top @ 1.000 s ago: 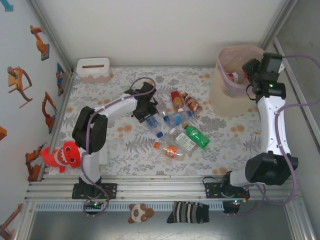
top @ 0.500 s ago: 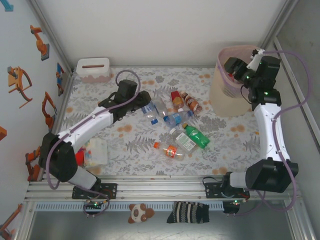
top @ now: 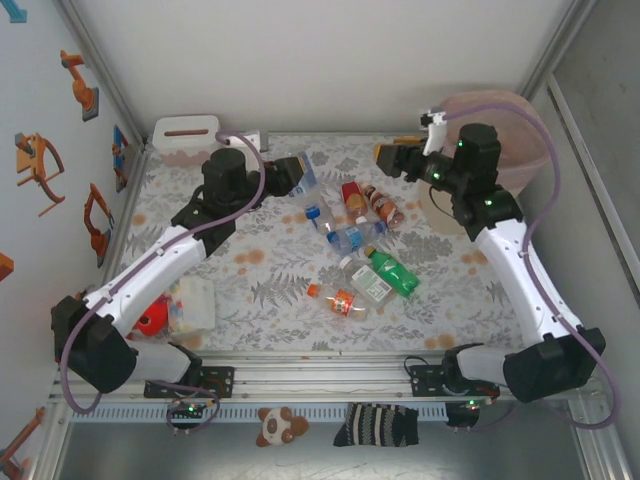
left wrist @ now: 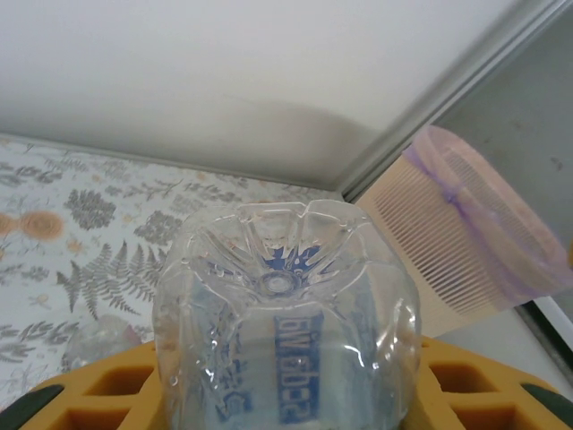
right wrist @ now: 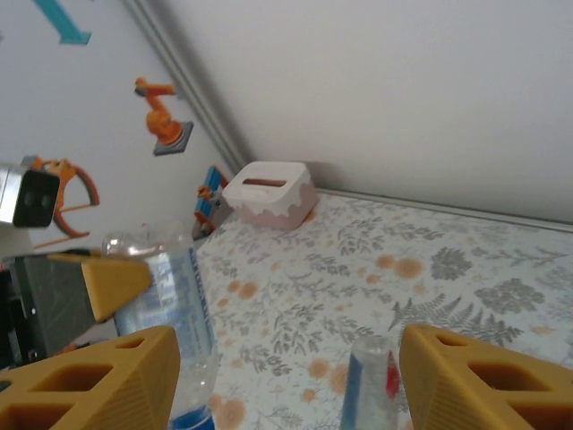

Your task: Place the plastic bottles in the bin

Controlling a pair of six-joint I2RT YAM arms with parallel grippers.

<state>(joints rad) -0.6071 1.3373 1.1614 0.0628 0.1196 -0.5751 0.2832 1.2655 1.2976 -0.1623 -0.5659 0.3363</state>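
**Left gripper** (top: 283, 176): closed on 1 clear bottle (top: 303, 172), held mid-body between yellow fingers (left wrist: 94, 399), raised off the table (top: 250, 265).

**Right gripper** (top: 393, 156): jaws parted wide, nothing held, hanging in the air between that bottle and the bin (top: 525, 120).

**Risks, as judged:**
- Clash of the 2 arms on the way across, with the right gripper standing in the path.
- Thin bottle wall buckling or slipping under the squeeze.
- Release short of the rim, with the bottle dropping back to the table.

**Position:**
- Bin in the far right corner, well apart from the held bottle, ahead and to the right of its base (left wrist: 282, 287).
- Remaining bottles (top: 360, 250) lying loose mid-table.
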